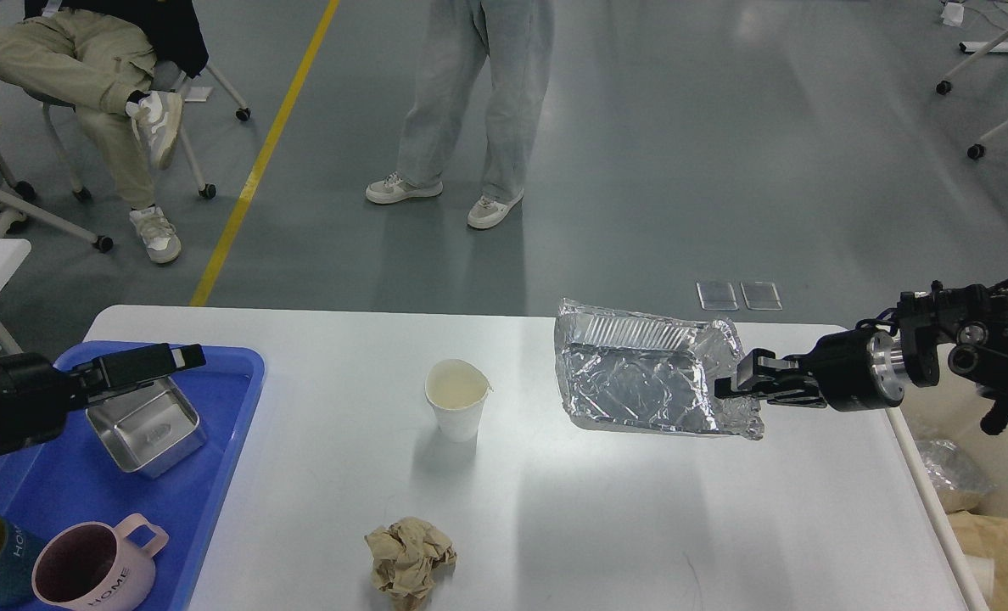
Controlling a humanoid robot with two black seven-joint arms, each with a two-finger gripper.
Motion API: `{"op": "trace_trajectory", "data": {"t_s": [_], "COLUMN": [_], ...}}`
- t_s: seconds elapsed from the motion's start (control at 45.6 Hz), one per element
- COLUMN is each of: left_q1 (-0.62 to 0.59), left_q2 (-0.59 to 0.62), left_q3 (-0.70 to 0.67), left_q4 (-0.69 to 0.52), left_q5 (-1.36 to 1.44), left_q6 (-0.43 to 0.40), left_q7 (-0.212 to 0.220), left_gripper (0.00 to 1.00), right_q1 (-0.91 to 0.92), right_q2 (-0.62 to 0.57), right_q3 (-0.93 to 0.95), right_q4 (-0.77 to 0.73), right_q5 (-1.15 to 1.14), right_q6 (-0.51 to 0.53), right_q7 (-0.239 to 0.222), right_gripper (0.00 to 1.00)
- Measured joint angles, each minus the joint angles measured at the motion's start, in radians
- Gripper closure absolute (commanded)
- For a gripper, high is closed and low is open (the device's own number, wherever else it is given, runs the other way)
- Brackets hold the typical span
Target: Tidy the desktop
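- Two black arms, matte finish.
- Right arm point(971, 348): silver metal ring behind wrist cylinder, exposed joints with round fittings, thin dark cables above.
- Left arm point(12, 399): thick rounded black housing, silver band at edge, blocky flat-sided black end piece.

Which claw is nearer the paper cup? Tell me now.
Left, narrowly. The left claw hovers over the blue tray, left of the paper cup. The right claw grips the foil tray on the cup's right, slightly farther.

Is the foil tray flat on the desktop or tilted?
Tilted: foil tray hangs from the right hand, inside facing the camera, over the desktop.
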Motion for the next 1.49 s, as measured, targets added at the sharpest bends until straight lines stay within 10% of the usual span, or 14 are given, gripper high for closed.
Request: {"op": "trace_trajectory", "data": {"t_s": [0.548,1.491], "left_q1": [-0.198,-0.413], "left_q2": [-0.507,-0.955], "left_q3": [0.151,0.467], "left_q4": [0.4,0.754], "left_q5": [0.078,0.118], "left_q6": [-0.014,0.002], "left_q7": [-0.001,0.0], "left_gripper": [0.09,0.3], "right_q1": [-0.02,-0.032], "right_q2": [0.004,0.008], "right_q3": [-0.003,-0.005], "right_q4": [-0.001,-0.007], "right_q5": [0.0,0.0], "right_q6": [-0.001,-0.001], "right_q7": [-0.001,-0.001], "right_gripper": [1.0,1.0]}}
